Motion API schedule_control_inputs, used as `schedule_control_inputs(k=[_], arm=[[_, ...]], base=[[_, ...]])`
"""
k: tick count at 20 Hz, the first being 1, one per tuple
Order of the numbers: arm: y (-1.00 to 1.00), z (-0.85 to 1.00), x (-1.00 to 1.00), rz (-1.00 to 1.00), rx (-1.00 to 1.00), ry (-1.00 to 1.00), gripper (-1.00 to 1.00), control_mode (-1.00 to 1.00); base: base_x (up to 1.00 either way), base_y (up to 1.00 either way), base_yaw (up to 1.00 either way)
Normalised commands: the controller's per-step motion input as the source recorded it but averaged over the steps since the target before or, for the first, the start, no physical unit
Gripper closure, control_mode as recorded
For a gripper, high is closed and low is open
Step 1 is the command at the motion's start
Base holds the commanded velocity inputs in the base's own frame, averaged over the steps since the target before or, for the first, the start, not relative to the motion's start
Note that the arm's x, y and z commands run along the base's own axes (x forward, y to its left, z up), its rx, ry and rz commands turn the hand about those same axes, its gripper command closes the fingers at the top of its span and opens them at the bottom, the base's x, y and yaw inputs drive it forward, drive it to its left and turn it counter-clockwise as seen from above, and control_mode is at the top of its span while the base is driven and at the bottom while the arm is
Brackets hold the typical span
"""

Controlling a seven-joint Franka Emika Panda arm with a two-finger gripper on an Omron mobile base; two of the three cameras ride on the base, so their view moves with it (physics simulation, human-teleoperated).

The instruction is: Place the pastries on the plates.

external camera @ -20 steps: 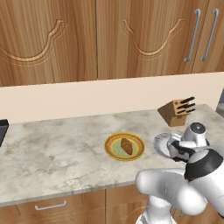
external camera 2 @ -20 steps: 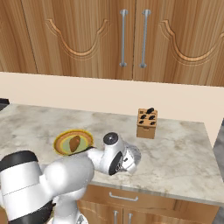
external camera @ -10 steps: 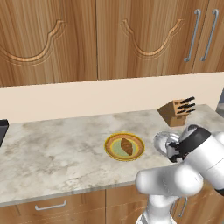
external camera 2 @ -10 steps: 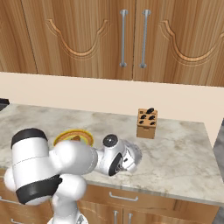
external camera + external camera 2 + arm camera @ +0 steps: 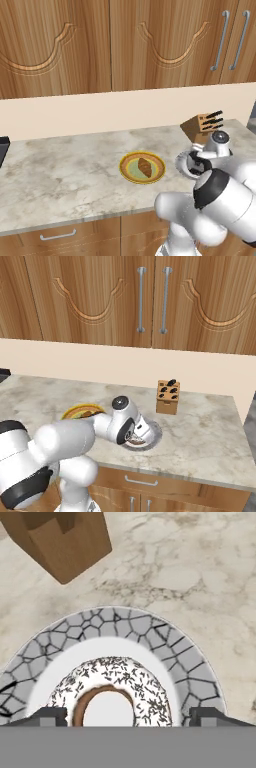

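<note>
Over the white plate [image 5: 195, 662] the gripper [image 5: 127, 716] hangs with its tips spread wide, clear of the doughnut [image 5: 115, 689] lying on that plate; the croissant [image 5: 144, 167] sits on the yellow plate [image 5: 125, 162]. Both pastries look placed, so the next move is probably just lifting straight away without nudging the doughnut

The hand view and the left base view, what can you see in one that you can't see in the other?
The hand view has the doughnut with white icing and dark sprinkles, lying on the grey-rimmed plate, with the gripper open above it. The left base view has the croissant on the yellow-orange plate, plus the cabinets. Both have the knife block, the grey-rimmed plate and the marble counter.
</note>
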Motion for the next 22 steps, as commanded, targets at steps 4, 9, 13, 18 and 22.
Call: schedule_control_inputs(k=[4,9,13,18,22], arm=[[-0.18,0.96,-0.82,0.01,0.00,-0.24,-1.00,-1.00],[-0.16,1.00,-1.00,0.00,0.00,-0.29,-1.00,-1.00],[0.00,1.00,-1.00,0.00,0.00,-0.28,-1.00,-1.00],[0.11,1.00,-0.99,-0.03,0.00,-0.09,-1.00,-1.00],[0.01,1.00,-0.76,-0.02,0.00,0.01,-1.00,-1.00]], base=[[0.00,0.00,0.00],[0.00,0.00,0.00],[0.00,0.00,0.00],[0.00,0.00,0.00],[0.00,0.00,0.00]])
